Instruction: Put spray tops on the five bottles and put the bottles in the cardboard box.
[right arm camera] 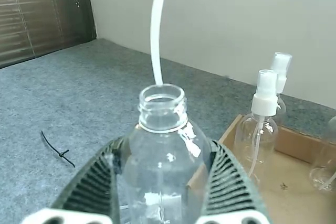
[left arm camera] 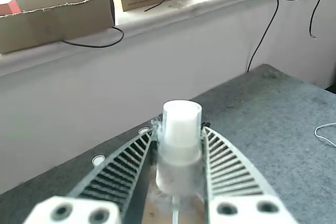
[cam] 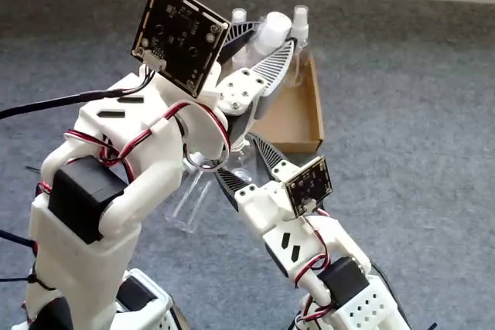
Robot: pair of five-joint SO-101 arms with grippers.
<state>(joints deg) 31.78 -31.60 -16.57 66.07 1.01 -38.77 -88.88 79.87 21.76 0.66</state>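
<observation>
Capping is the step in hand, with boxing to follow. Left gripper (left arm camera: 178, 130) is closed around a white plastic spray top with a cylindrical cap (left arm camera: 181, 150), pinched between both ribbed fingers. Right gripper (right arm camera: 165, 142) clamps a clear round-shouldered bottle with an open neck (right arm camera: 161, 166), upright between its jaws. Thin white dip tube (right arm camera: 157, 24) hangs from above the right gripper down to the bottle's mouth. Its tip sits at the rim, and I cannot tell whether it has gone in. Beyond the right gripper and off to one side, the brown cardboard box (right arm camera: 294, 174) holds clear bottles already fitted with sprayers (right arm camera: 261, 124). Next move, as I judge it — centre the tube over the opening, lower the top straight down, then seat it on the neck
</observation>
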